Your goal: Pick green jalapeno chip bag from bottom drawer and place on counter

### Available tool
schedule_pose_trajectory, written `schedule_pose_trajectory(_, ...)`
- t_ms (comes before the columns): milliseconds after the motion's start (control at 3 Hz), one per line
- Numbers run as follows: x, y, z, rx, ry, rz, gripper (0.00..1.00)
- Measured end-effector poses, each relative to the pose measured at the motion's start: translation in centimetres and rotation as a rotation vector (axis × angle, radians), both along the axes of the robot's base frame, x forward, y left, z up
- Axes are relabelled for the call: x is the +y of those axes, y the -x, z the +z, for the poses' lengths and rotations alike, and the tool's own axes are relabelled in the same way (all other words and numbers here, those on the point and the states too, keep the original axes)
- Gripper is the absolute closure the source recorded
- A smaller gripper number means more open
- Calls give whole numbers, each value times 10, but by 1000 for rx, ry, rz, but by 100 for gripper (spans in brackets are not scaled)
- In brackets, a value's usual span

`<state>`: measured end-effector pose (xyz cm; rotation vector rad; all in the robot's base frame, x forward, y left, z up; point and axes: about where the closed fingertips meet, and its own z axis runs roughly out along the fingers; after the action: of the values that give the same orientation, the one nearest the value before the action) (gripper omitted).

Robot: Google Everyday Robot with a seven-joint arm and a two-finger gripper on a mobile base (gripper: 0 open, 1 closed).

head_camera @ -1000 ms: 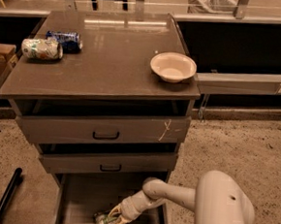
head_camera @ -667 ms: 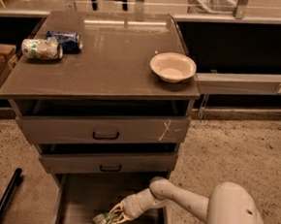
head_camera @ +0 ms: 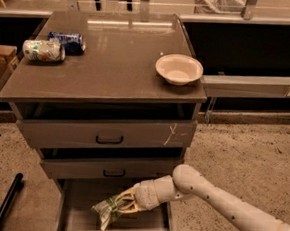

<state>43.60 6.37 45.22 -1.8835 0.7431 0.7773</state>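
green jalapeno chip bag (head_camera: 105, 210): low in the view at 6 o'clock, held up above the bottom drawer (head_camera: 72, 207), which is pulled open.
gripper (head_camera: 122, 205): on the 3 o'clock side of the bag. Its pale fingers (head_camera: 128, 199) are wrapped tight around the bag.
arm (head_camera: 228, 207): reaches in low from 4 o'clock.
counter (head_camera: 108, 74): up at 12 o'clock, on top of the cabinet. The bag is not on it yet.
on the counter: a white bowl (head_camera: 178, 69) at the 3 o'clock edge, and a white-green can (head_camera: 43, 50) beside a blue can (head_camera: 66, 41) at the 10 o'clock corner.
done: the drawer is open and the bag looks grabbed.
lifted: the bag is off the drawer floor.
left to do: bring the bag past the two upper drawers (head_camera: 108, 133) that hang over it, carry it up to 12 o'clock, put it on a bare bit of the counter, then let go.
how far: I think less than half done.
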Motion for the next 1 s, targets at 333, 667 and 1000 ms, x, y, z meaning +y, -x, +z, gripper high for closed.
schedule_pose_trajectory(333, 6, 12, 76, -118, 61, -55, 100)
schedule_pose_trajectory(667, 16, -4, 156, -181, 118, -147, 100)
schedule_pose_trajectory(1000, -5, -55, 249, -143, 192, -291, 100)
